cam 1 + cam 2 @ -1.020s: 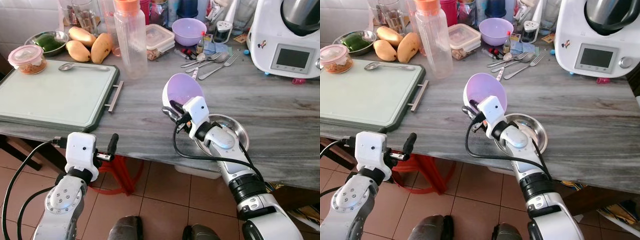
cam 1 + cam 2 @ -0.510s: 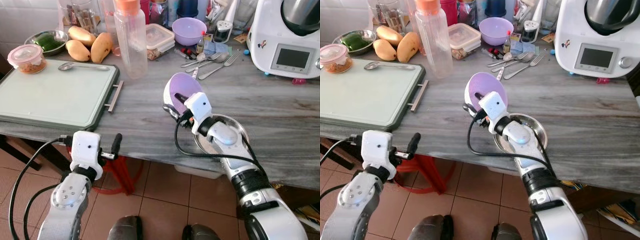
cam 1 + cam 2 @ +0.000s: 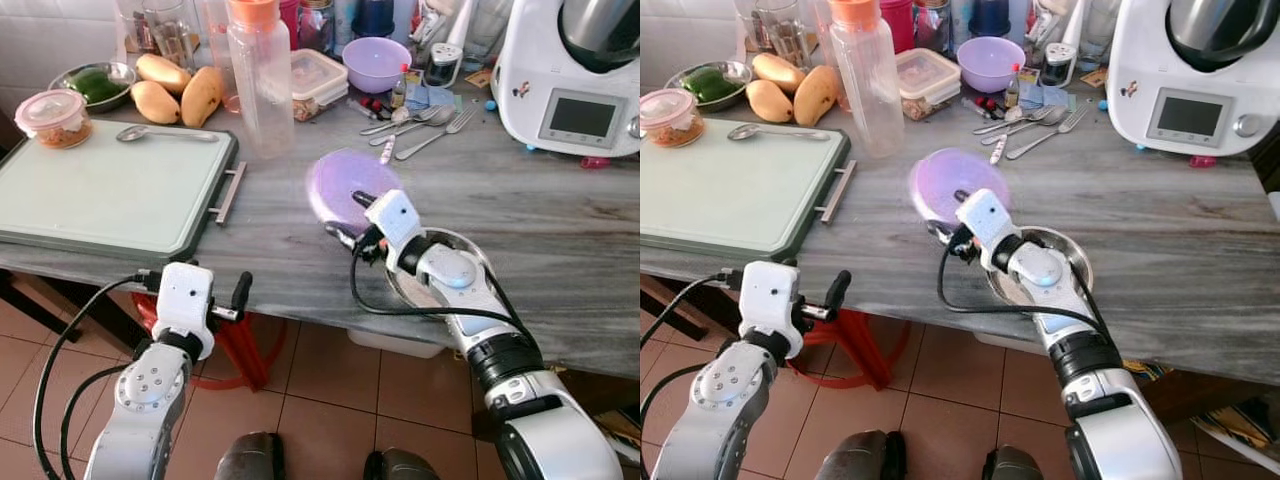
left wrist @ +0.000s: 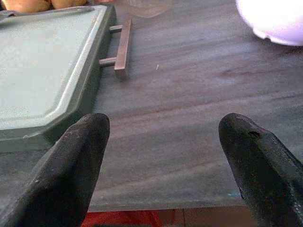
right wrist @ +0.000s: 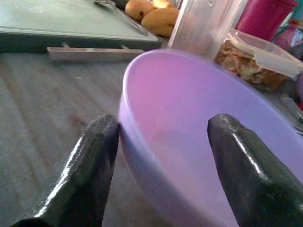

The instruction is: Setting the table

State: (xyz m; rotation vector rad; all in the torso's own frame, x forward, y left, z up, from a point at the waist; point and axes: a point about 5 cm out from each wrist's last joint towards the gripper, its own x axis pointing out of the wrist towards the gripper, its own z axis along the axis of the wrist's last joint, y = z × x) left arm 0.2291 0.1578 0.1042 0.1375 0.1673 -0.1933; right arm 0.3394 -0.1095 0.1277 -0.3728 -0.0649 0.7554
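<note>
Two black fingers of the right gripper (image 5: pixel 158 142) straddle the near rim of the purple bowl (image 3: pixel 345 187), one finger (image 5: pixel 90 165) outside the wall and the other inside the hollow, spread apart rather than pinched tight, so the hold looks loose at best. That bowl sits low over the grey table (image 3: pixel 560 240), blurred, mouth turning upward, lying at about 11 o'clock from the wrist. Just behind the forearm, at 4 o'clock from the bowl, rests a steel dish (image 3: pixel 470 250). The green tray (image 3: pixel 100 190) lies well off at 9 o'clock, and the right arm, stretched forward with elbow bent, is clearly nearer the bowl. The left gripper (image 3: pixel 240 295) hovers at the table's near edge, fingers wide apart, holding nothing.
</note>
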